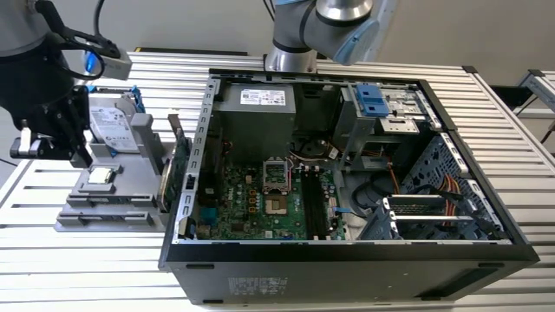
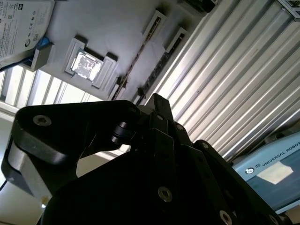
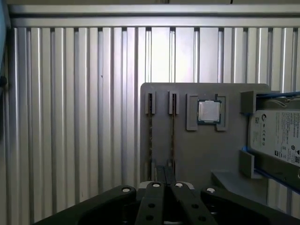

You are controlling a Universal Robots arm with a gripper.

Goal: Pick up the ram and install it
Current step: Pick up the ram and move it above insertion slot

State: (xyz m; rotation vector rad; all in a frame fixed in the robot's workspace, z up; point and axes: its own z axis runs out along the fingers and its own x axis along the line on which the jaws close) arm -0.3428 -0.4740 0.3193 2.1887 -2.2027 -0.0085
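The ram (image 3: 150, 136) stands edge-on in a slot of the grey holder (image 3: 187, 154), with a second thin strip (image 3: 172, 136) in the slot beside it. In the exterior view the ram (image 1: 170, 155) sits low at the holder's side nearest the camera. My gripper (image 3: 166, 172) hovers above the holder, its fingertips close to the near ends of the two strips; the fingers are shut and hold nothing. In the exterior view my gripper (image 1: 78, 153) hangs at the holder's left side. The fingertips (image 2: 157, 101) point towards the slots in the second wrist view.
A processor chip (image 3: 209, 111) and a silver hard drive (image 3: 276, 138) also sit in the holder. The open computer case (image 1: 347, 175), its motherboard (image 1: 269, 201) exposed, lies at the exterior view's right. Everything rests on a ribbed metal table (image 1: 52, 260).
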